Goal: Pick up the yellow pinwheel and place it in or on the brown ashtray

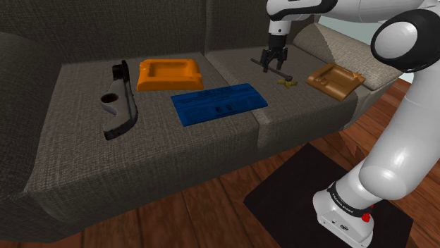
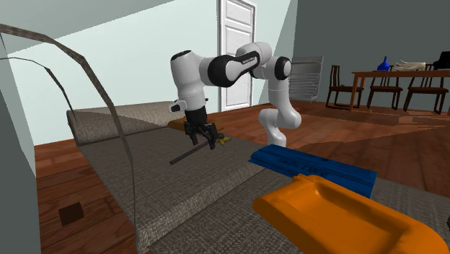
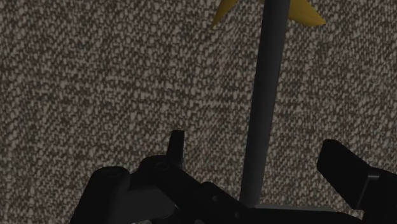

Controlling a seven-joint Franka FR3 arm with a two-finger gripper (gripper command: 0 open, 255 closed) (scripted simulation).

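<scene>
Pincer (image 1: 273, 67) spread, straddling the stick (image 3: 264, 102) without touching it | yellow pinwheel (image 1: 284, 75) flat on the sofa (image 1: 84, 155), brown ashtray (image 1: 334, 80) near, toward the shoulder view's right | we judge it light, stick stiff, vanes (image 3: 305, 13) flimsy | grip mid-stick.

In the shoulder view, a bracket (image 1: 118, 98) lay farthest left on the sofa (image 1: 84, 162) seat. Next came a tray (image 1: 169, 72) with a panel (image 1: 220, 103) before it, then the pinwheel (image 1: 285, 75). The ashtray (image 1: 335, 81) lay farthest right, near the pinwheel but apart.
</scene>
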